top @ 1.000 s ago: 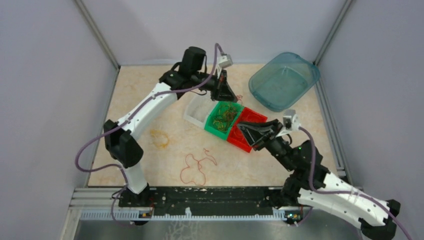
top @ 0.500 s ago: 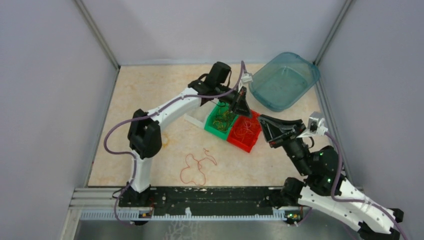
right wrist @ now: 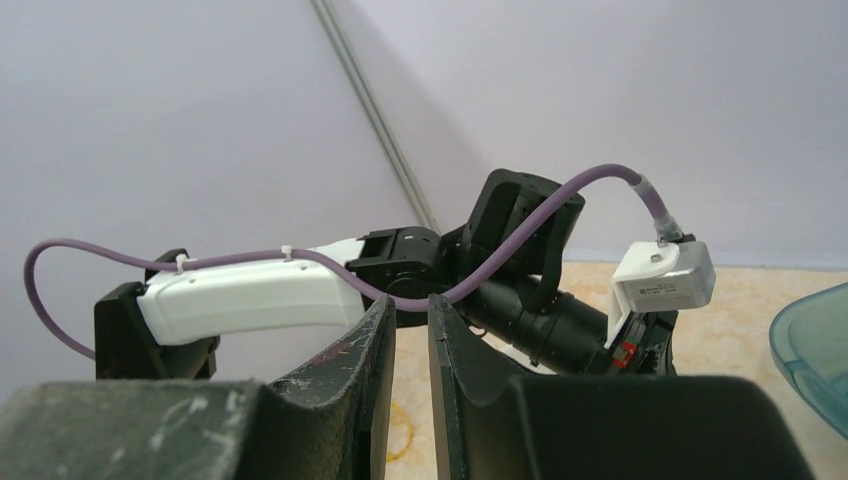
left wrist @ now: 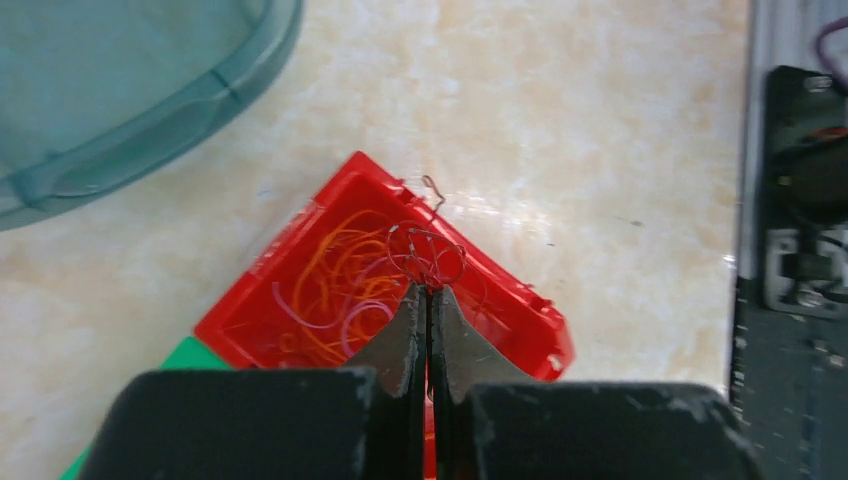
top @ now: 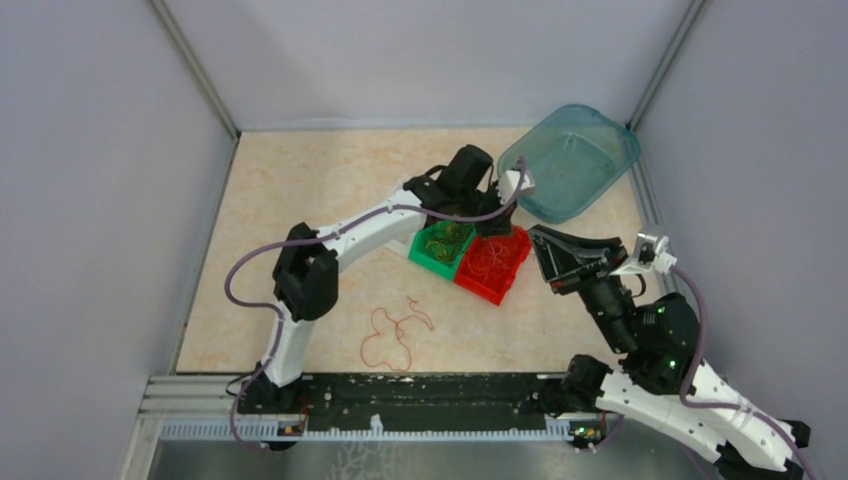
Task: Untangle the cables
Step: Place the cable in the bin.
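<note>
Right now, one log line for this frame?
left gripper: shut on red-brown cable loops | position: above red bin | right gripper: slightly open, empty

Bottom centre: left gripper [left wrist: 427, 290], jaws pressed together, tips pinching a small tangle of dark red cables [left wrist: 428, 255] over the red bin [left wrist: 250, 280] at mid-frame. Orange and pink loops [left wrist: 335, 280] lie inside it. Teal tub [left wrist: 150, 110] upper left; green bin [left wrist: 190, 355] lower left.

Orange, pale pink and dark red cables [left wrist: 335, 270] lie in the red bin [top: 483, 292]. Its neighbour, the green bin [top: 428, 262], adjoins. The tub [top: 568, 160] is translucent teal, the table [top: 300, 180] marbled beige.
</note>
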Motion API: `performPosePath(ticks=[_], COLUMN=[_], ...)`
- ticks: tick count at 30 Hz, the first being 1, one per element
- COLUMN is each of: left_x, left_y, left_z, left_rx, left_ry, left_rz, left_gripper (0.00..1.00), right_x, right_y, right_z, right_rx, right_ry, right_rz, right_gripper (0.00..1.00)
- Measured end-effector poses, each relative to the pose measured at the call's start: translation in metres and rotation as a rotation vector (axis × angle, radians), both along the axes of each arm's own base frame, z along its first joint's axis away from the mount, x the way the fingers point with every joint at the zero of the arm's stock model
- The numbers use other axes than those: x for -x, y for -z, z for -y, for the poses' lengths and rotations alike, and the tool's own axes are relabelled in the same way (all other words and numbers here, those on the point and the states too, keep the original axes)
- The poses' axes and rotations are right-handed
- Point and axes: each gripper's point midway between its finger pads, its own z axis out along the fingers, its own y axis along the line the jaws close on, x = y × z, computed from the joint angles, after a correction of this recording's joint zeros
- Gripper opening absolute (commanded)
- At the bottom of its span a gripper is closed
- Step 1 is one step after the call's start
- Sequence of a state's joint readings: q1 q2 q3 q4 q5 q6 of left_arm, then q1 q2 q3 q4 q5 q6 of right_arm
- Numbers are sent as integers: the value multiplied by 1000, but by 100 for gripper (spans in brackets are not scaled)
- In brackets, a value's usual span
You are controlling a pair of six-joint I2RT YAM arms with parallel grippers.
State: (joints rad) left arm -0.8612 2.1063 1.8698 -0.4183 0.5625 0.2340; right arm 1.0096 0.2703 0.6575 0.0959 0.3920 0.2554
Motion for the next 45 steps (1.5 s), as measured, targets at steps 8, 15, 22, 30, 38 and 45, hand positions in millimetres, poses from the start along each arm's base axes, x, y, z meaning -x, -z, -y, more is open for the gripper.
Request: performPosePath(ticks=[8, 15, 22, 30, 38, 45], left_x=[-32, -29, -3, 10, 11, 13], left_y=[-11, -80, -163, -135, -96, -73], left_z=[-6, -16, -27, -23, -22, -19], left_rx=[-24, 65, 208, 172, 97, 62], left_ry=[-73, -63, -9, 25, 23, 24], left_rz=[186, 259, 312, 177, 110, 78], left_gripper=[0, 0, 0, 0, 0, 0], right_x=[-1, -1, -1, -6, -7, -6], right_y=[5, 6, 6, 7, 0, -2], right_z=[-1, -2, -2, 4, 14, 16], right_rx=[17, 21, 16, 0, -37, -44], right_ry=[-1, -1, -3, 34, 65, 67], right_rz=[-13, -16, -17, -42, -51, -50], right_gripper=[19, 19, 19, 16, 17, 20])
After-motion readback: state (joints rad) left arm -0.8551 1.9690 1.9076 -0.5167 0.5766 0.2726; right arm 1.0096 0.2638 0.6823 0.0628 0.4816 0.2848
